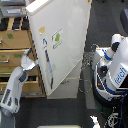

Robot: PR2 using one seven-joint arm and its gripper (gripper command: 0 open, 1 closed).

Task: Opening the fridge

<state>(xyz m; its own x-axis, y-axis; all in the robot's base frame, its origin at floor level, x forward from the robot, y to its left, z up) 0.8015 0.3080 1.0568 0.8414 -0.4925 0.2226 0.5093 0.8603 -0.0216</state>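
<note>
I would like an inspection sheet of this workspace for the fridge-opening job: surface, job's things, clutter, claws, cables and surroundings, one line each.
Surface: dark floor; no worktop seen.
Job's things: white fridge, its large door shut, with a green-figure sticker on the panel; lower drawer fronts look shut.
Clutter: small items on the shelves at the exterior view's upper left, too blurred to name.
Claws: the claw is at the door's edge by the dark handle strip; open or shut cannot be told.
Cables: a bundle of cables hangs between the fridge and the robot body.
Surroundings: tan wooden drawer cabinet behind the arm.
</note>
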